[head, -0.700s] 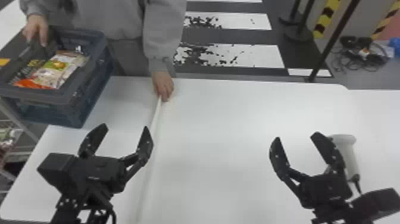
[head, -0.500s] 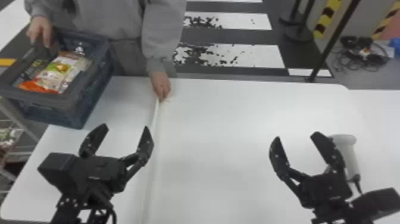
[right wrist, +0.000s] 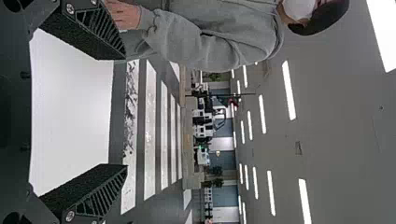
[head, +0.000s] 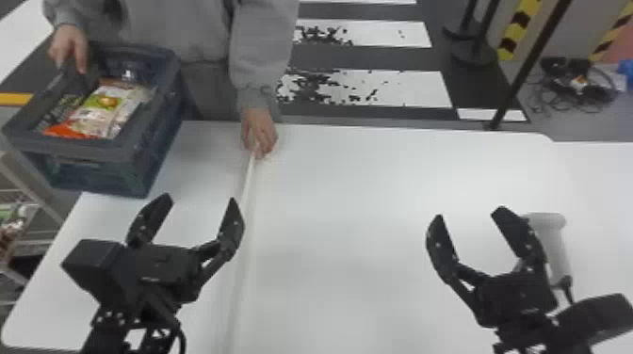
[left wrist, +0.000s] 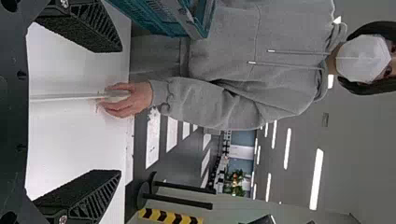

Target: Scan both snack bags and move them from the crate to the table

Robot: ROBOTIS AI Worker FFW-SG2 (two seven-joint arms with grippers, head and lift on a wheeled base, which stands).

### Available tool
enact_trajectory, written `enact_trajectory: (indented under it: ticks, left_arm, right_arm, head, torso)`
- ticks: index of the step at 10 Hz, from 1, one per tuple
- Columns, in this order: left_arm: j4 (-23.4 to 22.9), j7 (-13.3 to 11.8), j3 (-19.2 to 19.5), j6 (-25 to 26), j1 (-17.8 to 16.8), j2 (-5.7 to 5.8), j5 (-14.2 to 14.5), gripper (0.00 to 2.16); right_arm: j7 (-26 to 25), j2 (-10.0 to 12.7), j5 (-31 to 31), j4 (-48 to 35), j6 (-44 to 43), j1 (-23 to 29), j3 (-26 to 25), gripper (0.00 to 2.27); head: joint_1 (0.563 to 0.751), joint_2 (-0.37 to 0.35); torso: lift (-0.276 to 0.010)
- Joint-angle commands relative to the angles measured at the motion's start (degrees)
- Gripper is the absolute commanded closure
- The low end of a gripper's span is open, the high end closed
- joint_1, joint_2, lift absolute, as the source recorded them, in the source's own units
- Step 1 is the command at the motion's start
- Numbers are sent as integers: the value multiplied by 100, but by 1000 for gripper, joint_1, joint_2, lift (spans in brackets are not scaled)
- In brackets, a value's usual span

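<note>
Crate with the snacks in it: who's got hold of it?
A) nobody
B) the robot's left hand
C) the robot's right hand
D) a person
D: a person's hand grips the crate, while the robot's left hand and right hand are open and empty.

And there it was, the white table [head: 348,245], a thin pale strip [head: 248,174] running from near its far edge toward the robot, and over on the right lay a scanner [head: 556,247]!
</note>
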Motion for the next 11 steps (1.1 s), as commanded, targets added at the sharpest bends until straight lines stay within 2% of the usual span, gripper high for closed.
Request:
enact_trajectory:
  ticks: [1, 11]
  left_arm:
    - [2, -1, 8, 0, -7, 0, 12, 63]
    - [54, 8, 78, -106, -42, -9, 21, 83]
  right_arm:
    - [0, 6, 1, 1, 1, -15, 3, 103]
    - [0, 6, 1, 53, 1, -24, 3, 103]
  head:
    - [695, 10]
    - [695, 11]
  torso:
    - [-88]
    - [-88]
